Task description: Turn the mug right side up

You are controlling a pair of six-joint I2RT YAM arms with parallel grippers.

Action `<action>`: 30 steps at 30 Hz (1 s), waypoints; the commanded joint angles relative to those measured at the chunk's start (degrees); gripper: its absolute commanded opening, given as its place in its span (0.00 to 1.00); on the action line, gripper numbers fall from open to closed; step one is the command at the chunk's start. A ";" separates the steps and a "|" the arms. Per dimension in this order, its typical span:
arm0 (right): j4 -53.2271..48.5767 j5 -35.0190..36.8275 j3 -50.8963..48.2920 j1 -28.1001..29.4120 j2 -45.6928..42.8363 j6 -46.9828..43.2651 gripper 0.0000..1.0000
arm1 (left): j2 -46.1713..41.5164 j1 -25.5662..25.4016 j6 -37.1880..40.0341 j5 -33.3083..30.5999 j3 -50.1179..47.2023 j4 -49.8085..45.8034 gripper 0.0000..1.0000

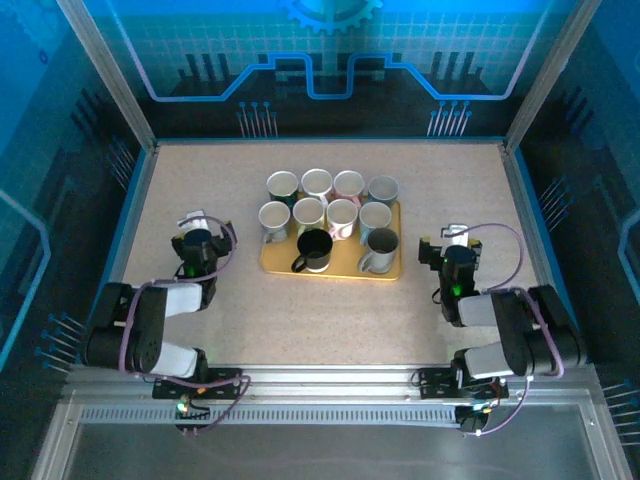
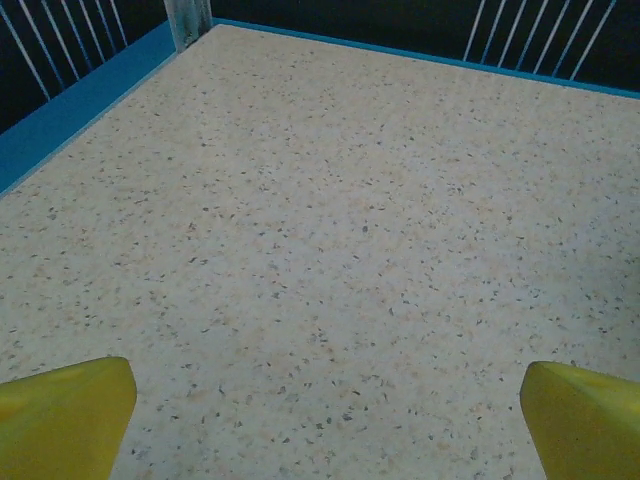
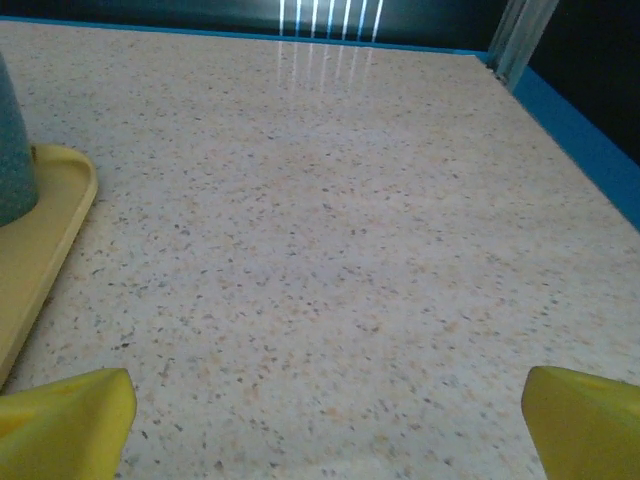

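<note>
Left gripper (image 1: 198, 222) and right gripper (image 1: 455, 238) both gape wide, holding nothing — mugs (image 1: 308, 213) sit on the tray (image 1: 345, 264) between

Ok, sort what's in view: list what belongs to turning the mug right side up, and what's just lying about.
Job: mugs, though which one is upside down I cannot tell; left gripper, open; right gripper, open.
Lying about: yellow tray; speckled table.
</note>
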 commanded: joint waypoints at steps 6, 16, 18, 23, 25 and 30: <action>-1.89 -5.94 8.82 -0.72 4.53 -1.13 1.00 | 4.26 -1.34 5.20 4.41 5.96 0.39 0.99; -3.29 -8.44 10.69 -2.45 5.61 -0.64 1.00 | 6.83 -2.14 6.63 5.60 1.33 10.90 0.99; -3.22 -8.38 10.66 -2.39 5.61 -0.64 1.00 | 7.23 -1.91 6.69 5.89 1.30 11.63 0.99; -3.24 -9.31 10.77 -2.07 5.74 -1.50 1.00 | 6.94 -0.46 6.62 11.18 2.11 9.57 0.99; -5.36 -16.40 11.89 -2.03 5.80 -4.35 1.00 | 6.76 -0.37 7.98 15.96 2.31 8.99 0.99; -5.73 -17.50 12.05 -2.48 5.78 -4.41 1.00 | 6.58 -0.99 9.54 17.67 0.84 11.39 0.99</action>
